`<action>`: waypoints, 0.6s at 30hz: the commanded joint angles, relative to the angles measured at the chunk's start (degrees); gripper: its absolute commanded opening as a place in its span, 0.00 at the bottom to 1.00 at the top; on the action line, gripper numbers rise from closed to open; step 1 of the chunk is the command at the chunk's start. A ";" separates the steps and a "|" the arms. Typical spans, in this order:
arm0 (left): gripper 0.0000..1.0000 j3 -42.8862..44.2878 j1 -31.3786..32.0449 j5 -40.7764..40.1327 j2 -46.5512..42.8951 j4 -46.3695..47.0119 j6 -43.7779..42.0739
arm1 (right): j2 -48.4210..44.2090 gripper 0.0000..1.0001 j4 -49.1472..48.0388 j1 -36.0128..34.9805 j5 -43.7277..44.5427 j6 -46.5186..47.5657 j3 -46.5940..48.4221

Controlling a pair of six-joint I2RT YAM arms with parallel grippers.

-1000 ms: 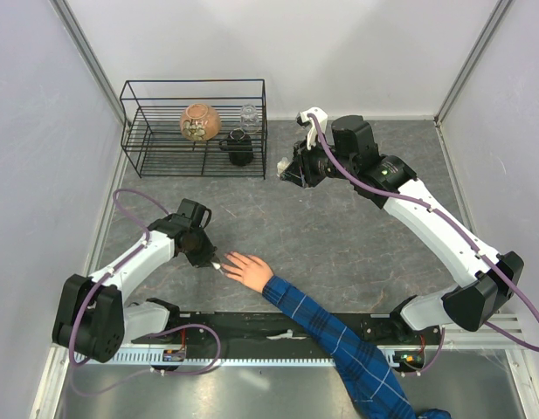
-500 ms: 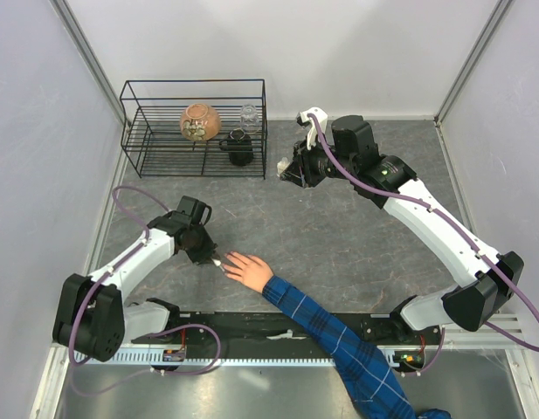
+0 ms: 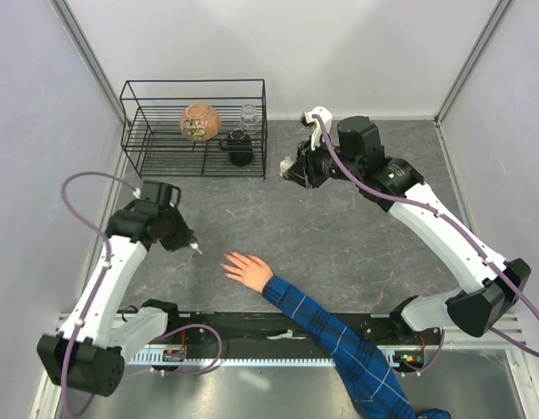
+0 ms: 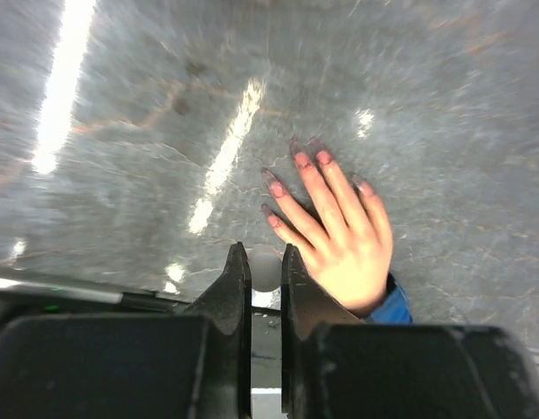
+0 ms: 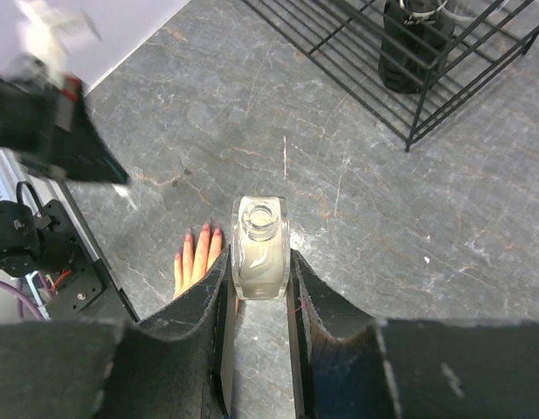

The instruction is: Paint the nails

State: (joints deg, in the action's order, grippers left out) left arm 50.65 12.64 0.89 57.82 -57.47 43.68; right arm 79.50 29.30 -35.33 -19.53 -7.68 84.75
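The nails (image 4: 324, 158) top a hand (image 4: 343, 231) lying flat on the tabletop (image 4: 444, 96). They look tiny and hard over soft flesh, so they are probably best stroked lightly and never gripped. Nearby the left claw (image 4: 266, 256) clamps a white cap (image 4: 266, 272); the right claw (image 5: 260, 264) holds the open polish bottle (image 5: 260, 240).

1. We see the top view evenly and brightly lit from above, with faint, soft shadows.
2. In the left wrist view, glare streaks cross the motion-blurred surface (image 4: 444, 131); the hand (image 4: 343, 240) looks soft.
3. We find the right wrist view sharp, its near jaws dark.
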 commanded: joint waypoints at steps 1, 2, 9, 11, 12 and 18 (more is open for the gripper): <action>0.02 13.48 -3.85 2.85 -3.16 -5.56 -13.85 | -3.04 0.00 -1.61 0.26 0.72 2.32 -0.11; 0.02 16.12 -3.86 5.24 -2.81 -3.11 -15.37 | -2.87 0.00 -1.79 0.26 0.46 2.67 0.24; 0.02 36.50 -3.86 30.99 6.85 29.93 -16.97 | -1.19 0.00 -3.90 0.09 -4.99 3.64 3.23; 0.02 40.03 -3.68 37.94 11.51 35.82 -15.82 | -1.28 0.00 -4.60 0.00 -6.13 3.73 3.23; 0.02 43.62 -2.90 39.44 12.92 37.07 -15.56 | -1.28 0.00 -5.12 -0.44 -6.22 3.90 3.40; 0.02 56.99 7.72 38.58 20.57 30.17 -26.00 | -0.76 0.00 -5.57 -1.49 -6.48 4.96 6.30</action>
State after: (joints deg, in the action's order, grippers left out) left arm 99.46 13.28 34.70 75.79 -26.70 26.81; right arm 78.76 27.59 -36.03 -23.83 -4.23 86.54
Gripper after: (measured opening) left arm 0.110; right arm 0.316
